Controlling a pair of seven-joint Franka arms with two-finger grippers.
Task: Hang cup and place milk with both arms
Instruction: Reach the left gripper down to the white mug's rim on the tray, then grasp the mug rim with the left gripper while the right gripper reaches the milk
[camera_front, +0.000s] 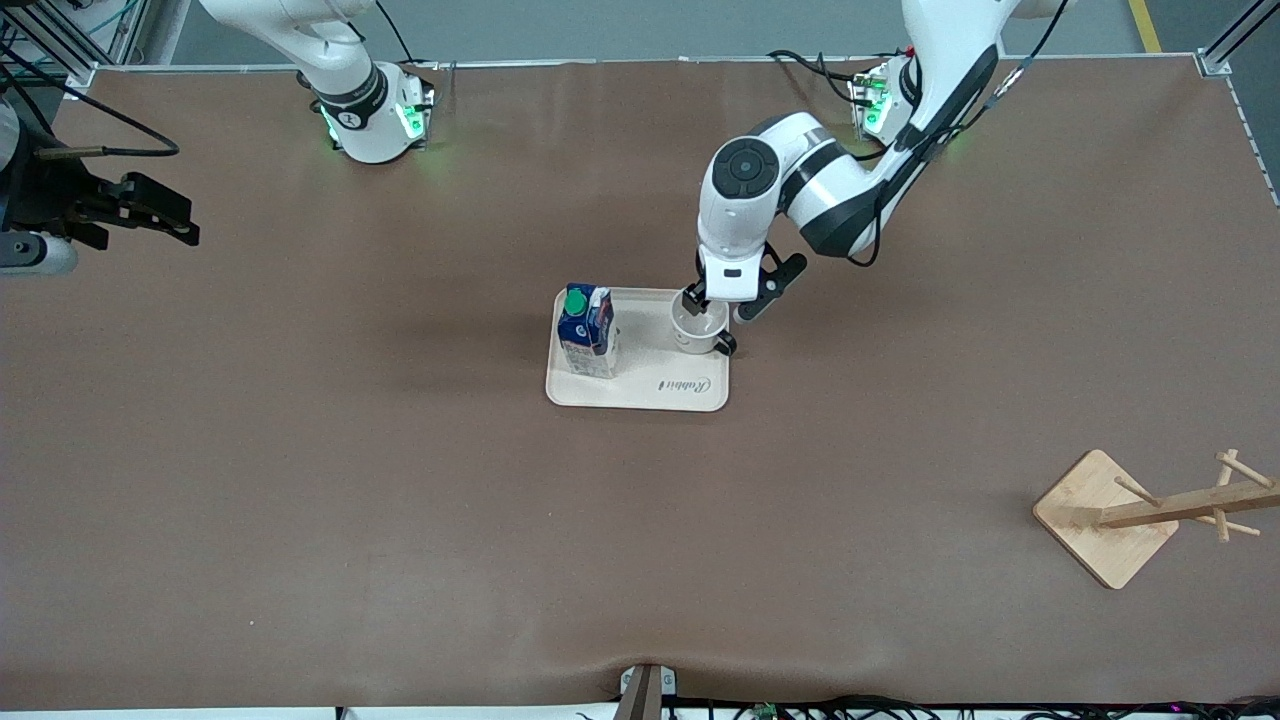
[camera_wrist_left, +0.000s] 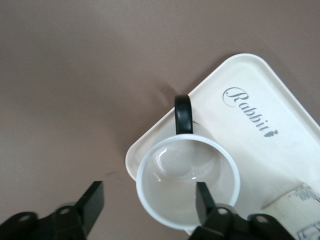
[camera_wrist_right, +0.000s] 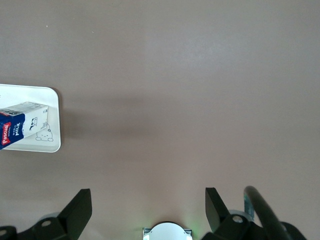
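The cup (camera_front: 698, 328), a white mug with a black handle, stands on a cream tray (camera_front: 650, 392) beside the milk (camera_front: 587, 330), a blue and white carton with a green cap. My left gripper (camera_front: 712, 306) is open just over the cup. In the left wrist view, one finger (camera_wrist_left: 204, 199) is inside the cup (camera_wrist_left: 170, 200) and the other (camera_wrist_left: 93, 201) is outside its rim. The handle (camera_wrist_left: 183, 114) points away from the gripper (camera_wrist_left: 149, 194). My right gripper (camera_front: 180, 222) is open and empty, waiting over the table at the right arm's end. It also shows in the right wrist view (camera_wrist_right: 148, 201), along with the milk (camera_wrist_right: 22, 125).
A wooden cup rack (camera_front: 1150, 510) with pegs stands near the left arm's end of the table, nearer the front camera than the tray. The tray's corner shows in the right wrist view (camera_wrist_right: 50, 144) and the left wrist view (camera_wrist_left: 260, 90). Brown table surface surrounds the tray.
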